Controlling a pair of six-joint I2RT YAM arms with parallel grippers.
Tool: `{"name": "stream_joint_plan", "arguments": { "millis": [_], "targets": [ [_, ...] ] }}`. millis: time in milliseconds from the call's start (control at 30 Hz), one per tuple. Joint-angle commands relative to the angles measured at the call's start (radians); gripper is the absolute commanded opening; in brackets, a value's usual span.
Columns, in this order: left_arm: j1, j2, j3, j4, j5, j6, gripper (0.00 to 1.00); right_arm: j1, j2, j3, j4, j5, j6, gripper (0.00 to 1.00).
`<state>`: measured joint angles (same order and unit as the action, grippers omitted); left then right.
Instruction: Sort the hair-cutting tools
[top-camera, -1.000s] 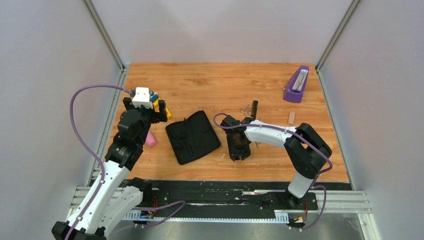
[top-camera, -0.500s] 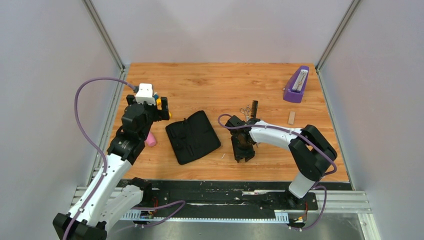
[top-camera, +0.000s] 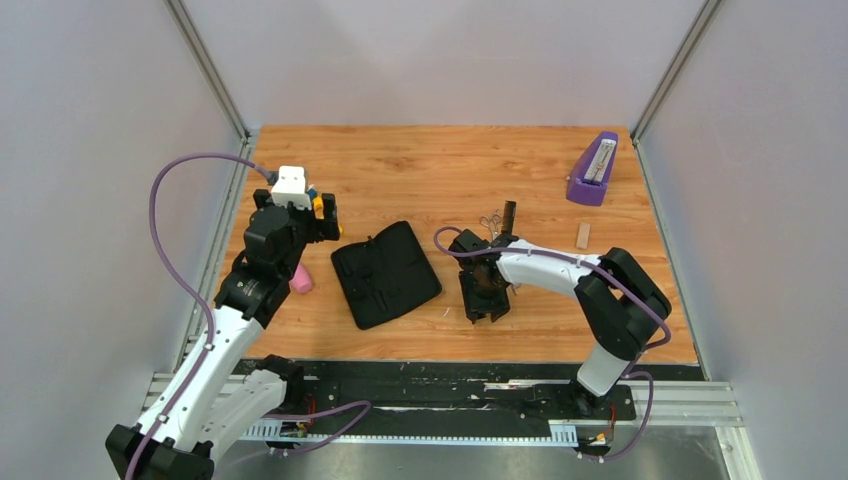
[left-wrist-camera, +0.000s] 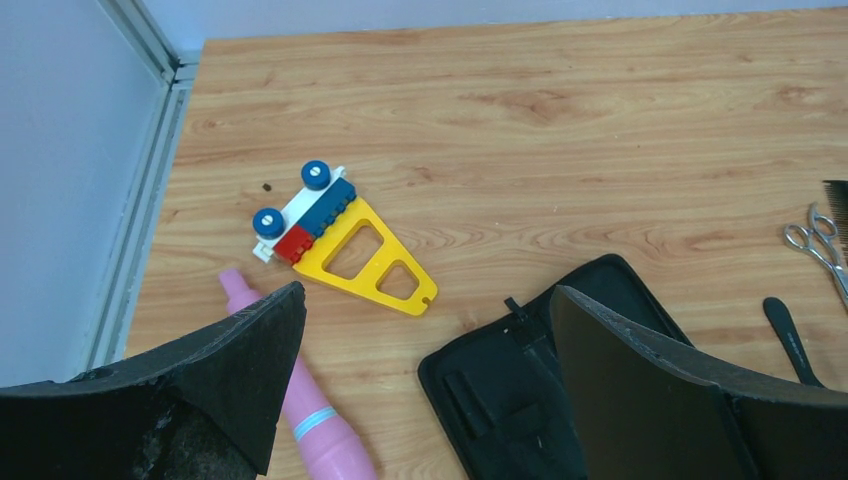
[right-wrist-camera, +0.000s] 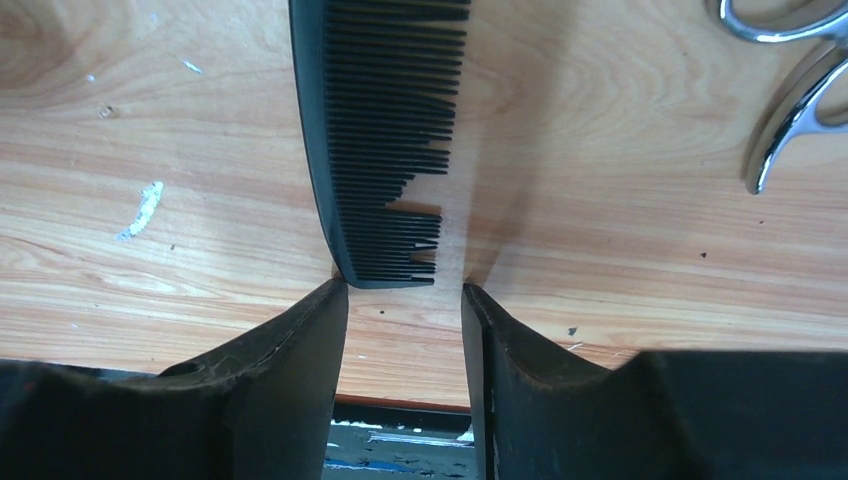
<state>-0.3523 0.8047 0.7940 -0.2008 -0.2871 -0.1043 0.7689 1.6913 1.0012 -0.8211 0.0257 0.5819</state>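
Left gripper (left-wrist-camera: 425, 300) wide, pink tube (left-wrist-camera: 320, 420) at seven o'clock. Right gripper (right-wrist-camera: 405, 290) narrowly parted at comb (right-wrist-camera: 370, 150) end, scissors (right-wrist-camera: 790, 110) at two o'clock. Wooden table (top-camera: 450, 160).

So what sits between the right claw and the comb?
Nothing: in the right wrist view the open right claw is at the comb's toothed end, only bare wood between.

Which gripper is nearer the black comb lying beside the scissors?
Right. The right gripper is open at the end of the comb; the left gripper hovers to the left of the zip case.
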Motion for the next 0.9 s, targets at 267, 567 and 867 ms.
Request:
{"name": "stream_joint_plan", "arguments": {
  "millis": [267,567,867],
  "targets": [
    [-0.004,-0.008,0.045,0.011,0.021,-0.024,1.00,-0.006,0.079,0.052,0.084,0.084,0.005,0.43],
    [-0.004,0.028,0.057,-0.001,0.075,-0.064,1.00,-0.006,0.004,0.010,0.077,0.066,0.002,0.31],
    [-0.004,0.190,0.122,-0.022,0.244,-0.219,1.00,-0.006,-0.098,-0.013,0.063,0.045,-0.073,0.17]
  ]
}}
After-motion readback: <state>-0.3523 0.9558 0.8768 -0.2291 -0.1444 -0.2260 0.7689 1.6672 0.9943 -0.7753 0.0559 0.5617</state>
